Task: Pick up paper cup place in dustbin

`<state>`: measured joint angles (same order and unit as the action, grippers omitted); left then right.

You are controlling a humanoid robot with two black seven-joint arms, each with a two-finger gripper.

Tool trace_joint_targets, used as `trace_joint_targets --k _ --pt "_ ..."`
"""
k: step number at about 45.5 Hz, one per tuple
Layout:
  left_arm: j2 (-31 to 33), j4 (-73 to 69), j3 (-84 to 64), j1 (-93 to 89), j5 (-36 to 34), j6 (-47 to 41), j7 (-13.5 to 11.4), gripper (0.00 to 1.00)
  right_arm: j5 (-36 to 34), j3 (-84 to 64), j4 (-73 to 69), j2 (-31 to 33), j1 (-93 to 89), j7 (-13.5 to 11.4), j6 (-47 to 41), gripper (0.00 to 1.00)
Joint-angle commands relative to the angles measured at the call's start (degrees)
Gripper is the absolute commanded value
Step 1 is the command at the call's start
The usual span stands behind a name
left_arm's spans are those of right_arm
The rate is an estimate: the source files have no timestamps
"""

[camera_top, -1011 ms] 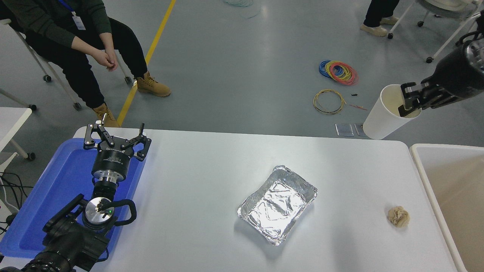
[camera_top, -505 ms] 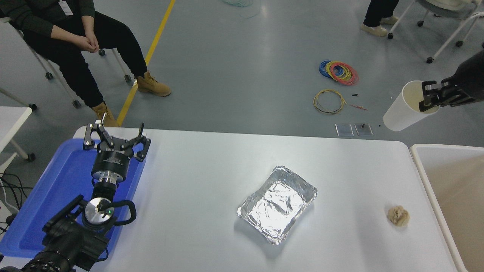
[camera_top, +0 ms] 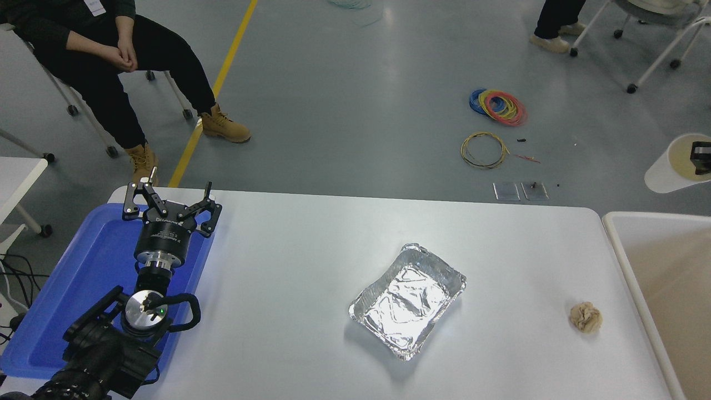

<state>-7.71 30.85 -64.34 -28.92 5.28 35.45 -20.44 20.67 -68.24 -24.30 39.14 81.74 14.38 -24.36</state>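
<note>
cup [camera_top: 669, 169]: white tapered paper, tilted in the air at right edge, above bin's far end | right gripper [camera_top: 701, 158]: mostly out of frame, clamped on cup rim | bin [camera_top: 622, 250]: cream plastic, lower right, beige inside | foil tray [camera_top: 408, 300]: crinkled, centre | paper ball [camera_top: 585, 318]: tan, beside bin | left gripper [camera_top: 172, 208]: fingers apart over blue tray [camera_top: 89, 266]

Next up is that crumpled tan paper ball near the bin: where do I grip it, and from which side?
Take the crumpled tan paper ball across its middle, coming straight down from above. It is a small, roughly round wad lying alone on the white table, offering no handle or rim.
</note>
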Motion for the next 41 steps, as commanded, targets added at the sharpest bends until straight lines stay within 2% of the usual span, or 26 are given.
trace_joint_targets --k 1,8,19,29,41 --pt "-0.03 0.00 0.00 0.00 0.00 0.06 0.05 1.00 -6.43 1.09 10.94 0.15 -13.26 -1.98 7.30 0.00" --pt "0.06 0.00 0.00 0.00 0.00 0.06 -0.04 1.00 -10.47 6.27 13.05 0.15 -20.65 -6.37 14.15 0.00" --pt "-0.03 0.00 0.00 0.00 0.00 0.06 -0.04 1.00 -11.00 20.24 15.60 -1.52 -31.46 -10.42 23.91 0.00" --pt "0.06 0.00 0.00 0.00 0.00 -0.03 -0.04 1.00 -11.09 29.83 18.68 -4.07 -39.11 -10.69 26.29 0.00" --pt "-0.03 0.00 0.00 0.00 0.00 0.06 0.05 1.00 -11.53 34.75 18.85 -8.11 -44.21 -10.69 30.33 0.00"
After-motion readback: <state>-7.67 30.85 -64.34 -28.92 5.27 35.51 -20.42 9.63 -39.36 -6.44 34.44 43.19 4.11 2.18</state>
